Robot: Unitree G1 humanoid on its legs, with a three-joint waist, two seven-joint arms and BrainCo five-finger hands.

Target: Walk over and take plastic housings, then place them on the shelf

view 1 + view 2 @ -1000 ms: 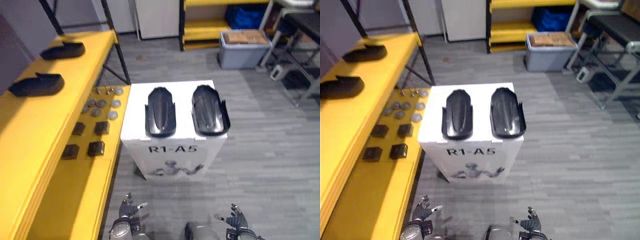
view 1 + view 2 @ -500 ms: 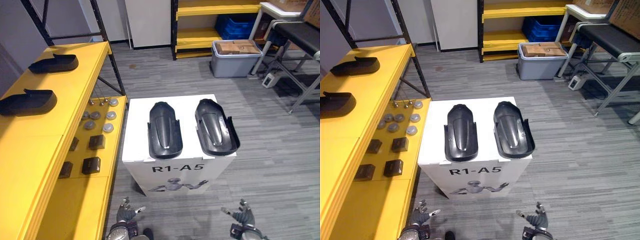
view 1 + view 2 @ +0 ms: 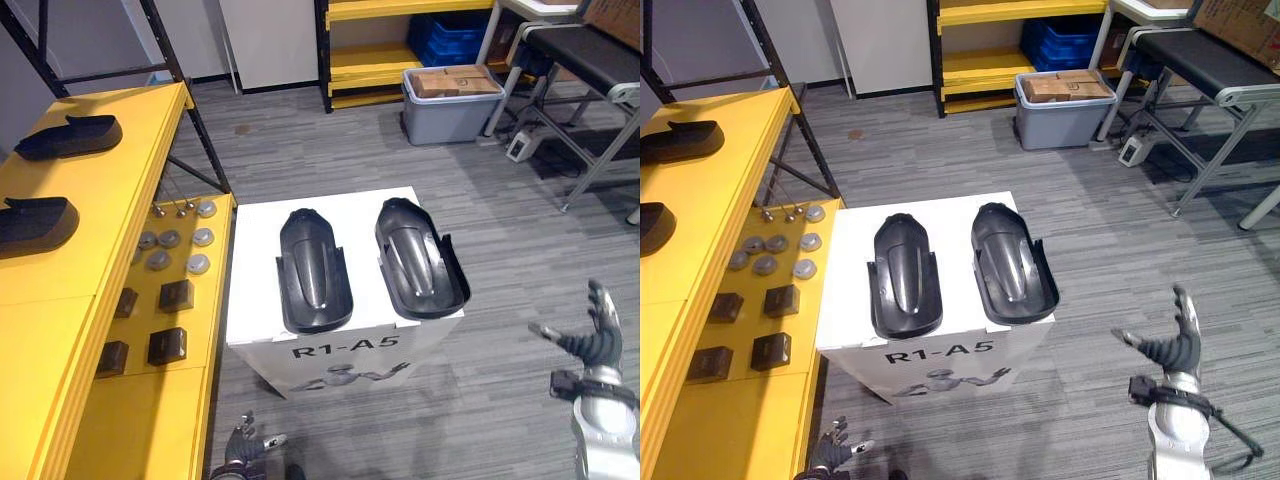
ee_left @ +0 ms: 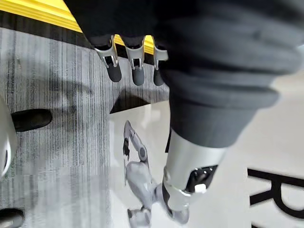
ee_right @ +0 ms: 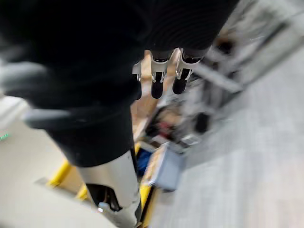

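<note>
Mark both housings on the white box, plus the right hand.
left housing [image 3: 313, 272]: left eye view, middle of its top surface.
right housing [image 3: 420, 260]: left eye view, middle of its top surface.
right hand [image 3: 592, 345]: left eye view, palm.

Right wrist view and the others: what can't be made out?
Right wrist view: everything past the fingers of the right hand is blurred, fine details unidentifiable.
Left eye view: the left hand is cut off by the bottom edge.
Right eye view: the nearer shelved housing is cut by the left edge.
Left eye view: round parts on the lower shelf are too small to identify.
</note>
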